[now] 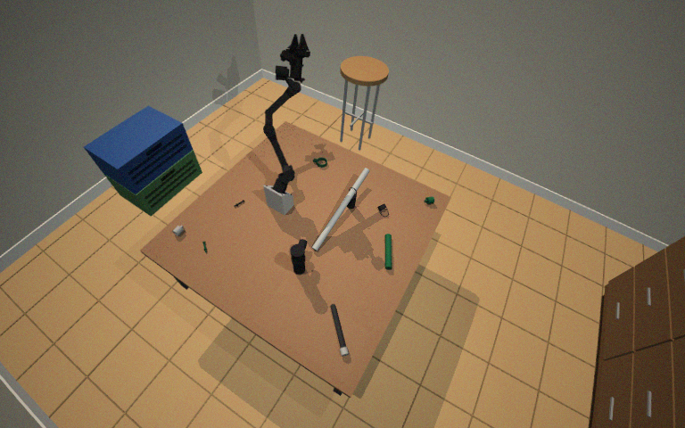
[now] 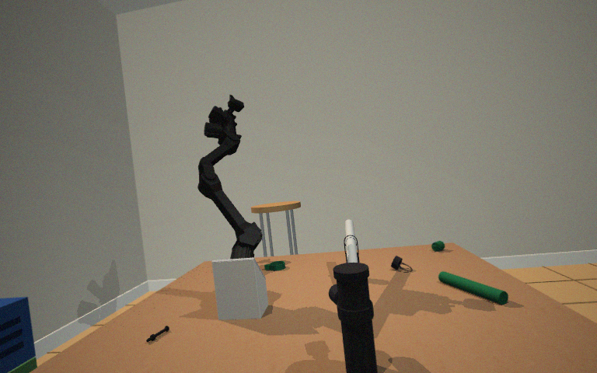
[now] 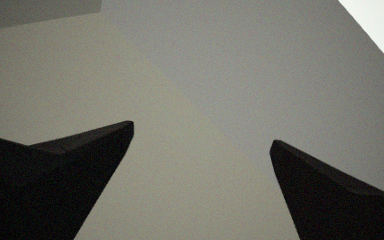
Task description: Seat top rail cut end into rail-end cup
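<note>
My gripper [image 1: 299, 37] [image 2: 236, 102] [image 3: 202, 137] is open and empty, raised high above the table and far from the rail. The white rail [image 1: 333, 218] [image 2: 349, 227] passes through the loop cap's ring [image 2: 344, 244] on the small black post [image 1: 351, 201]. In the top view its near end shows beside the big black post [image 1: 298, 263] [image 2: 360, 343], with a visible gap to the rail-end cup [image 1: 302, 243] [image 2: 333, 294]. The cup hangs on the brace band [image 2: 355, 314] just below the post cap [image 2: 350, 270]. The exterior view hides the rail's near end behind the post.
Around them on the table [image 1: 242, 282] [image 2: 109, 351] lie a green tube [image 1: 387, 251] [image 2: 473, 287], a green ring [image 1: 314, 161] [image 2: 275, 266], a black ring fitting [image 1: 382, 207] [image 2: 396, 263] and a dark rod [image 1: 338, 325]. A stool [image 1: 364, 69] stands behind; crates [image 1: 146, 146] stand left.
</note>
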Robot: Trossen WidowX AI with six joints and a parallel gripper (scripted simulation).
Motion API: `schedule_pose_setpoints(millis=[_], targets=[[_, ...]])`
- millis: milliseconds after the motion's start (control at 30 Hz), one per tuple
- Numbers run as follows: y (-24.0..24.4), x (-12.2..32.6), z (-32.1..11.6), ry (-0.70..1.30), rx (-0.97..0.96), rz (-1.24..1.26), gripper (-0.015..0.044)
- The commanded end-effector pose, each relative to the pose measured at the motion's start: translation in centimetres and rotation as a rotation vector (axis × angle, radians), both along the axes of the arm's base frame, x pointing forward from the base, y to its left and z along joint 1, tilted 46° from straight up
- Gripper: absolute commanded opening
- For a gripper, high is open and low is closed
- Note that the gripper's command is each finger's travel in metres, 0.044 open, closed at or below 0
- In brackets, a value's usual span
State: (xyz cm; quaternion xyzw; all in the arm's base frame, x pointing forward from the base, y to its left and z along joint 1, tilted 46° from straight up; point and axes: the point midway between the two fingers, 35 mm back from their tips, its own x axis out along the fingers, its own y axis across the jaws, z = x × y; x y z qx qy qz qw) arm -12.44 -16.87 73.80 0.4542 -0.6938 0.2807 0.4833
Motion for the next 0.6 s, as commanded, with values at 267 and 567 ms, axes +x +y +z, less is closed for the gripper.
schedule_pose_setpoints(millis=[267, 567], targets=[[16.1, 12.6, 1.9, 0.314, -0.425, -0.218, 0.044], [23.9, 23.7, -1.6, 0.524, -0.678, -0.405, 0.044]])
